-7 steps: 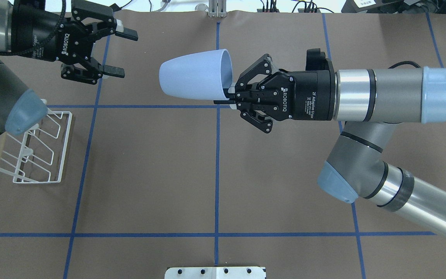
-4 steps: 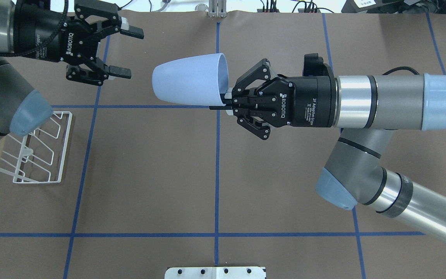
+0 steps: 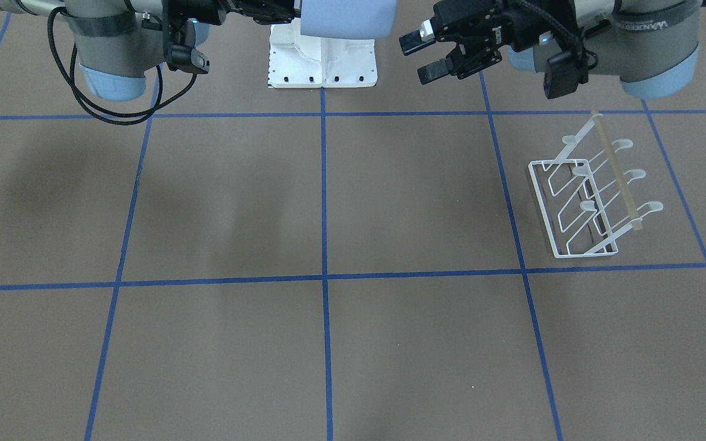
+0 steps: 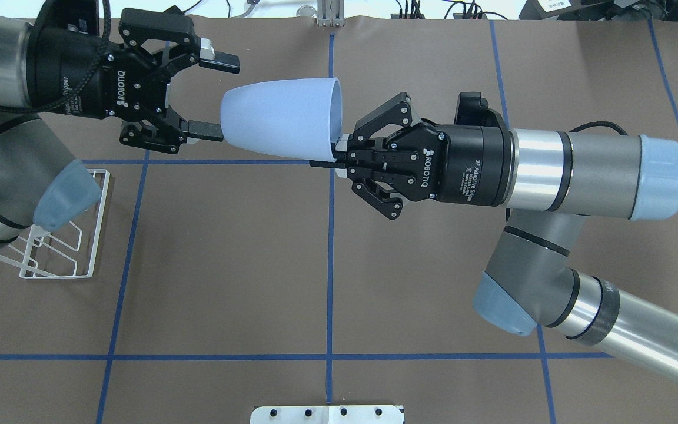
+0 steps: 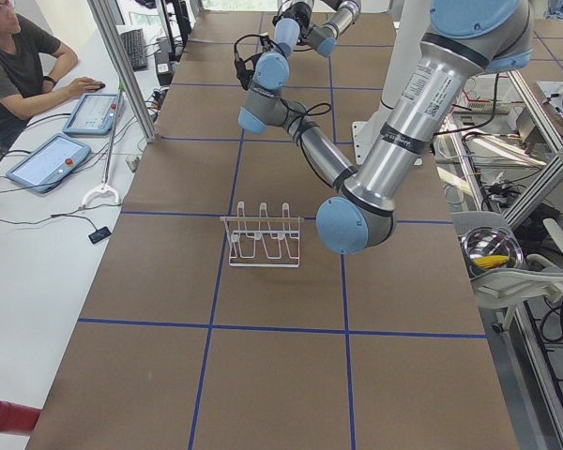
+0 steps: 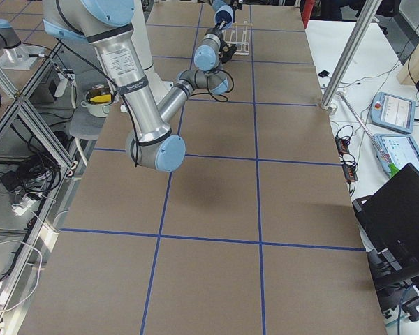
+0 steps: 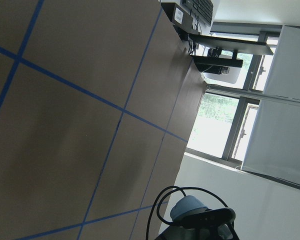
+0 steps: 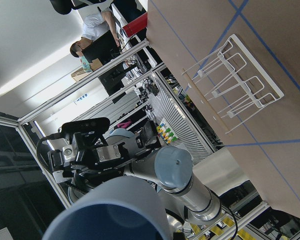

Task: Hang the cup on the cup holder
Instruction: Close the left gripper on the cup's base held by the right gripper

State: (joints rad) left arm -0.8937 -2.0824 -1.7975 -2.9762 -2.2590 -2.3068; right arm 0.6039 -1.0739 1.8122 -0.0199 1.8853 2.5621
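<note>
The light blue cup (image 4: 280, 121) lies on its side in the air, base towards the left arm. It also shows in the front view (image 3: 347, 18) and the right wrist view (image 8: 110, 215). My right gripper (image 4: 330, 158) is shut on the cup's rim wall. My left gripper (image 4: 221, 95) is open, its fingers still short of the cup's base. It shows in the front view too (image 3: 417, 56). The white wire cup holder (image 3: 592, 202) stands on the table under the left arm, which partly hides it from overhead (image 4: 56, 259).
The brown table has blue tape grid lines. A white mounting plate (image 4: 327, 414) sits at the robot's side of the table. An operator (image 5: 19, 66) sits at a side desk with tablets. A metal bowl (image 5: 493, 251) stands off the table.
My right gripper has carried the cup to the left. My left gripper has moved right and up towards it, and its open fingers are still short of the cup's base.
</note>
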